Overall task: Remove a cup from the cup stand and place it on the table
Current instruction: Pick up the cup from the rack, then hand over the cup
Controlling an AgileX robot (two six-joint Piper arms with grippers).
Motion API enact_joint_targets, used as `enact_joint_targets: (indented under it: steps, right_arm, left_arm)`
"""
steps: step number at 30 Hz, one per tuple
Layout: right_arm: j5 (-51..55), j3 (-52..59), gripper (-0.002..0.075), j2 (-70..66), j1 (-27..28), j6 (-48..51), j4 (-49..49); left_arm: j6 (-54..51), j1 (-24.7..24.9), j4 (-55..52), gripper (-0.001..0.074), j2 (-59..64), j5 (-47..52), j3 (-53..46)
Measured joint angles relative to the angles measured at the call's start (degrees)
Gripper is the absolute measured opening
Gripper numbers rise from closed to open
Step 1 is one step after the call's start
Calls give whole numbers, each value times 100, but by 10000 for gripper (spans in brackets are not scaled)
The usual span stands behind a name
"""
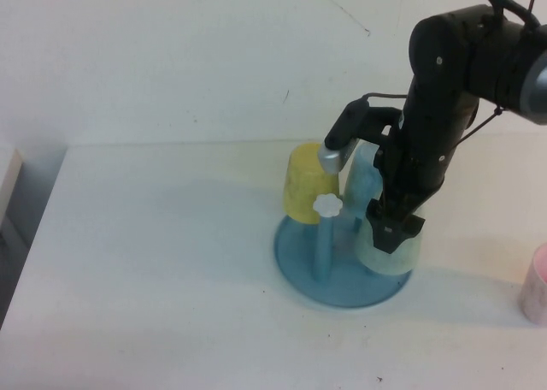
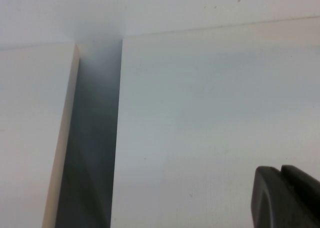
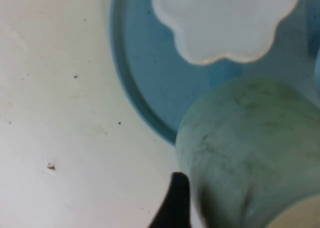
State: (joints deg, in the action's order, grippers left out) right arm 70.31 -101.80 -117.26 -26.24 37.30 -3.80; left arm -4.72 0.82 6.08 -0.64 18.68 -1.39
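Note:
The pale mint-green cup (image 1: 389, 251) stands low at the right front of the blue cup stand (image 1: 299, 262), over the dish's rim. My right gripper (image 1: 391, 229) comes down on it from above and is still open around it. In the right wrist view the cup (image 3: 250, 148) fills the near part, with one dark finger (image 3: 176, 203) against its wall; the other finger is hidden. A bare peg with a white flower knob (image 1: 327, 205) stands to the cup's left. My left gripper (image 2: 280, 170) is shut and empty over the white table (image 2: 210, 113), out of the high view.
A yellow cup (image 1: 306, 185) and a light blue cup (image 1: 363, 183) hang on the stand's rear pegs. A pink cup (image 1: 537, 286) sits at the table's right edge. A dark gap (image 2: 95, 138) separates the table's left edge from a pale panel.

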Motion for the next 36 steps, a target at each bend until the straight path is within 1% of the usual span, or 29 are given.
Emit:
enact_joint_targets:
  steps: [3, 4, 12, 18, 21, 24, 28, 30, 36]
  right_arm:
    - [0, 0, 594, 0, 0, -60, -5]
    - [0, 0, 582, 23, 0, -105, -5]
    - [0, 0, 582, 685, 0, -341, -5]
    - [33, 0, 582, 1545, 0, -500, -5]
    - [33, 214, 582, 2061, 0, -534, -66]
    - [33, 721, 582, 2528, 0, -534, -207]
    - [33, 1834, 582, 3072, 75, -523, -654]
    - [-239, 2604, 582, 3389, 249, -435, -1171]
    - [-2252, 4913, 582, 4394, 884, 287, -3746]
  left_arm:
    - [0, 0, 0, -3, 0, 0, 0]
    - [0, 0, 0, -3, 0, 0, 0]
    - [0, 0, 0, -3, 0, 0, 0]
    - [0, 0, 0, -3, 0, 0, 0]
    - [0, 0, 0, -3, 0, 0, 0]
    - [0, 0, 0, -3, 0, 0, 0]
    - [0, 0, 0, -3, 0, 0, 0]
    - [0, 0, 0, -3, 0, 0, 0]
    - [0, 0, 0, -3, 0, 0, 0]
